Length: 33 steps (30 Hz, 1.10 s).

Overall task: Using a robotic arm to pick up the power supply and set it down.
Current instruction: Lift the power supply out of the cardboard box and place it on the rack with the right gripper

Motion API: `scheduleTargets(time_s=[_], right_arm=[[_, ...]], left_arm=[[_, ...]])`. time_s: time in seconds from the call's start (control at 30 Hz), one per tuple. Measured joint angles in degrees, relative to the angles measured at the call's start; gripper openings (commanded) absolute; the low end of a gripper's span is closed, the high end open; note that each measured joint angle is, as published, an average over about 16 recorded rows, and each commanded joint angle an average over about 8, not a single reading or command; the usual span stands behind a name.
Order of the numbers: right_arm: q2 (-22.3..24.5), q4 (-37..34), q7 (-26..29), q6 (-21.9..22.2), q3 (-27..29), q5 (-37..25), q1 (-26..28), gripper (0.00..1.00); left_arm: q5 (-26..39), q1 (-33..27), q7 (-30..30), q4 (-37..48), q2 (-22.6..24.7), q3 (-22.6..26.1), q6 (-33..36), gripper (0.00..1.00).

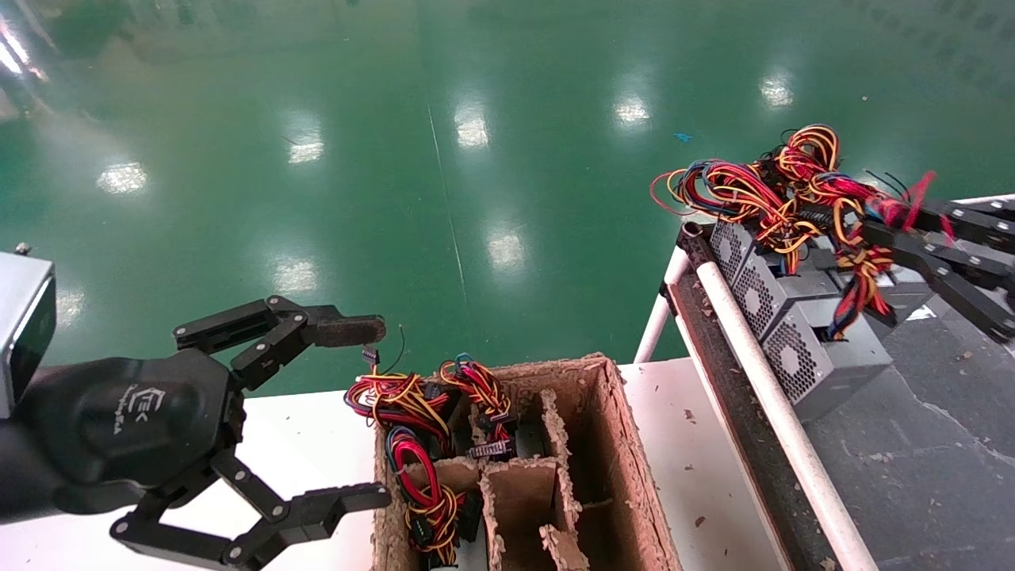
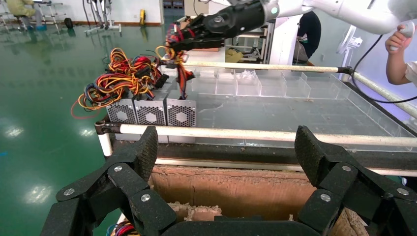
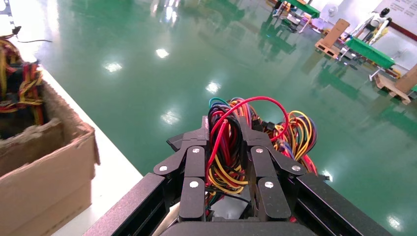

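Observation:
Three grey power supplies with honeycomb grilles stand in a row on the dark table at the right. The one nearest me (image 1: 797, 358) (image 2: 181, 112) has a red, yellow and black wire bundle (image 1: 855, 274) (image 3: 223, 157) rising from it. My right gripper (image 1: 872, 230) (image 3: 223, 129) (image 2: 179, 40) is shut on that bundle above the row. The box itself still looks to rest on the table. My left gripper (image 1: 355, 412) (image 2: 226, 147) hangs wide open, holding nothing, beside the far left corner of a cardboard box (image 1: 634, 476).
The divided cardboard box (image 2: 236, 189) (image 3: 44, 167) on the white table (image 1: 309, 432) holds more wired units (image 1: 420, 444). A white rail (image 1: 761, 373) (image 2: 255, 135) edges the dark table (image 1: 936, 444). Clear bins (image 2: 255, 83) and a person's hand (image 2: 399, 42) lie beyond.

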Motion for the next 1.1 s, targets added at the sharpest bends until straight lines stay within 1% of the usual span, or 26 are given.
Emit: scheduleTargets(time_s=[0.03,0.23,0.27,0.3,0.6,0.87,1.1], right_arm=[[-0.51,-0.38,0.19,0.02,-0.75,-0.69,1.27,0.1],[-2.94,-3.09,0.68,-0.81,-4.13,-3.88,7.55,0.85],[-3.19,-3.55,0.69,-1.07,-4.49,-4.22,8.33,0.94],[-3.4,-3.98,0.67,-1.35,-4.8,-4.5,8.99,1.0],[-3.95,-7.33,0.55,-3.92,-6.0,-5.21,12.19,1.0],[-3.85,-9.64,0.4,-5.69,-6.04,-4.51,13.1,1.0],[-4.09,-9.57,0.77,-6.98,-6.34,-3.45,13.16,1.0]], left_arm=[[0.0,0.0,0.0,0.0,0.0,0.0,0.0,1.0],[0.0,0.0,0.0,0.0,0.0,0.0,0.0,1.0],[0.0,0.0,0.0,0.0,0.0,0.0,0.0,1.0],[0.0,0.0,0.0,0.0,0.0,0.0,0.0,1.0],[0.0,0.0,0.0,0.0,0.0,0.01,0.0,1.0],[-0.01,0.0,0.01,0.0,-0.01,0.01,-0.01,1.0],[-0.02,0.0,0.01,0.01,-0.01,0.01,-0.01,1.0]])
